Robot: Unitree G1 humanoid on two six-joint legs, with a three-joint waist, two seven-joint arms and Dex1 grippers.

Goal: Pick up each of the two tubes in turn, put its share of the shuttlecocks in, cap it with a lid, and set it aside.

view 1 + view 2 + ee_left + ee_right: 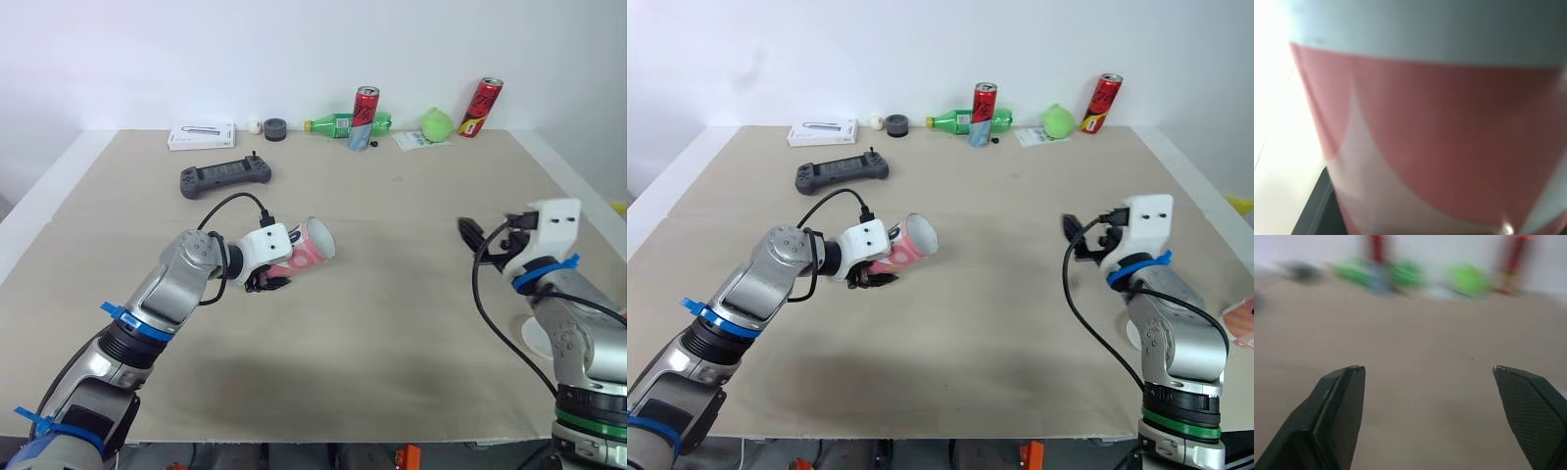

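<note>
Pink-and-white tube (312,245) sat in the left pincer (267,282), left of the counter's middle. It was tipped on its side, open mouth facing the robot's right and a bit away. Black fingers (277,284) were clamped on its lower end. In the left wrist view the tube wall was right up against the camera. I could not tell what was inside the tube.

Right pincer (472,237) was over the right side of the beige counter (392,323), spread wide, holding nothing, well apart from the tube.

Along the far edge: grey game controller (225,177), white box (201,136), small white ball (255,126), black ring (275,129), green bottle (338,124) lying flat, red can (364,116) upright in front of it, green balloon-like lump (437,123), second red can (481,108) leaning.
</note>
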